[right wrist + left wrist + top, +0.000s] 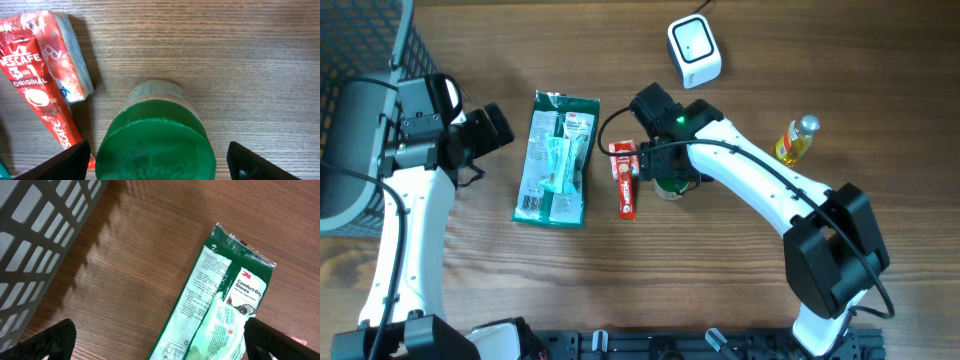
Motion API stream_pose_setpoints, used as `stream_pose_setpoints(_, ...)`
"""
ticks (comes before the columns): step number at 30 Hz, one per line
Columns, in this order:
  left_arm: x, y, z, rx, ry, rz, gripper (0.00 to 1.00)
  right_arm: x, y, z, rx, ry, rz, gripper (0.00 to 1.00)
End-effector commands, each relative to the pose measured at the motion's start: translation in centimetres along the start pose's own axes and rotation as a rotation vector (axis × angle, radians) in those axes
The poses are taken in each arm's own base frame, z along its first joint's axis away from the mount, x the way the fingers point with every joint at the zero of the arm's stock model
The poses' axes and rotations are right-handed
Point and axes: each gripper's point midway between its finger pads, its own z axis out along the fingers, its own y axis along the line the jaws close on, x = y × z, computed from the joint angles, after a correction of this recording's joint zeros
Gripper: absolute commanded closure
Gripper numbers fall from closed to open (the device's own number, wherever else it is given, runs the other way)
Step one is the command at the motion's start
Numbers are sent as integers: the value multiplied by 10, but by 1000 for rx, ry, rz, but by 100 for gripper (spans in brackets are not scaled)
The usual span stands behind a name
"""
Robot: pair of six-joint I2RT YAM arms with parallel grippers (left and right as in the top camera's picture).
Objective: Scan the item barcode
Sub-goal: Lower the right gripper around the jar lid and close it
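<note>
On the wood table (740, 300) we start at the far side of the left gripper (492, 128), where a dark mesh basket (355, 60) stands to its left, at the table's edge. The left gripper hangs over bare wood with its jaws spread wide; in the wrist view its two fingertips (50, 340) sit at opposite lower corners, with nothing between them but table and a corner of a pack. That pack, green gloves (555, 158), lies flat just to the right of the left gripper, apart from it, its printed side up. Further right, between the gloves and the right gripper (670, 178), lies a red Nescafe sachet (623, 178), flat, with its upper end resting on another red-and-white packet. The right gripper is down over a jar (155, 145) with a green lid, which stands upright on the table directly between its jaws. The jaws are spread, one finger (65, 160) on each side of the lid; we see a gap at the right finger, and at the left finger we cannot tell whether it touches the lid. The jar is not lifted. Ahead of the right gripper, and well apart from it, a white scanner (694, 50) sits on the table. To the right of the gripper, beyond the arm, a small yellow bottle (798, 138) stands on the wood.
</note>
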Motion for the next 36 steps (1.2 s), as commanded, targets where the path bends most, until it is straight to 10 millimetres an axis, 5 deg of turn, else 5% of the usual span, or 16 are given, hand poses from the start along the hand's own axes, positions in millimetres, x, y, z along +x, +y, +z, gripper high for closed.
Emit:
stream_pose_setpoints(1,-2,1,-1,-3,-6,9,0,6,-8,8,39,29,-1,4)
stream_pose_setpoints(24,-2,1,-1,-3,-6,9,0,9,1,9,-8,49,-25,6)
stream_pose_setpoints(36,-2,1,-1,-3,-6,9,0,10,3,38,-42,9,-27,17)
